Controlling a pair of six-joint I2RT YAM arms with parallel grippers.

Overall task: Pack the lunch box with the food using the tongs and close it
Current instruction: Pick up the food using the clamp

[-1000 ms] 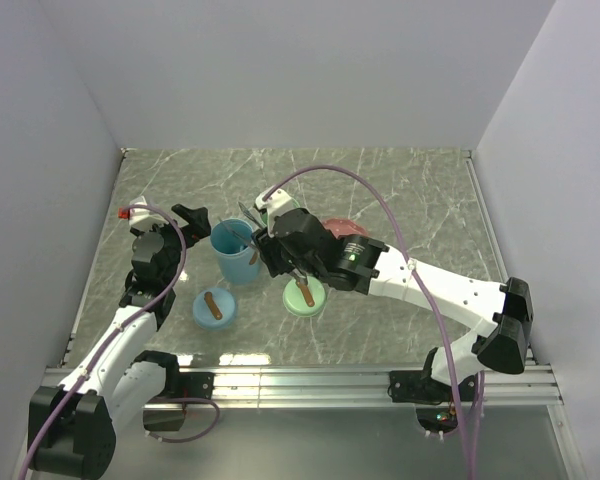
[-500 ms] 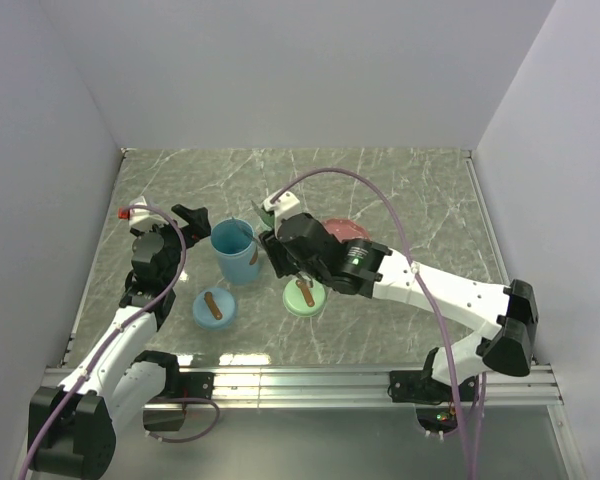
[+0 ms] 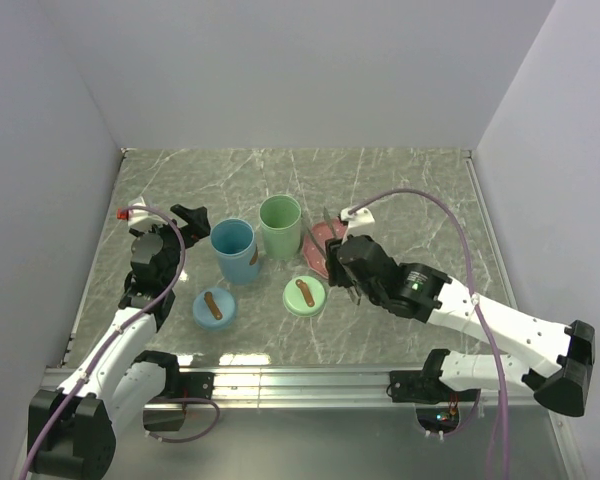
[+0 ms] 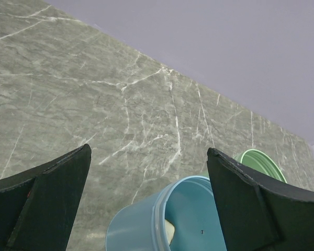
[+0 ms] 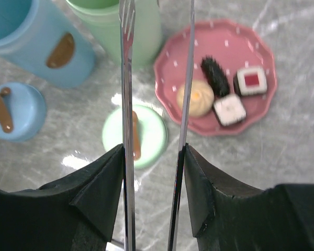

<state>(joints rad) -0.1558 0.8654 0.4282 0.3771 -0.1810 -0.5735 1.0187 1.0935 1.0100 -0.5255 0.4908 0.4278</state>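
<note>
Two cups stand side by side near the middle of the table point(image 3: 410, 190) in the top view: a blue cup point(image 3: 233, 250) and, just behind and to its right, a green cup point(image 3: 280, 226). A blue lid point(image 3: 214, 307) and a green lid point(image 3: 305, 295) lie flat nearer the arms, each with a brown handle on top. The left gripper point(image 3: 192, 217) sits just left of the blue cup. The right gripper point(image 3: 335, 262) hangs over the pink plate point(image 3: 318, 240), which lies right of the green cup and is mostly hidden under it.

From the left wrist, both dark fingers point(image 4: 42, 204) stand wide apart with nothing between them. The blue cup is low in the gap, open, with a pale piece inside. The green cup's rim shows behind it on the right.

From the right wrist, the jaws are clamped on the tongs point(image 5: 127, 78), one finger pressing each thin metal arm from outside. The two arms run up the view, apart, and their tips are just right of the green cup. The food point(image 5: 196, 98) lies on the plate, to the right of the tongs: a tan bun, a dark piece just behind it, a white sushi square with a red centre and another white square nearer. The green lid lies under the tongs, the blue lid far left.
</note>
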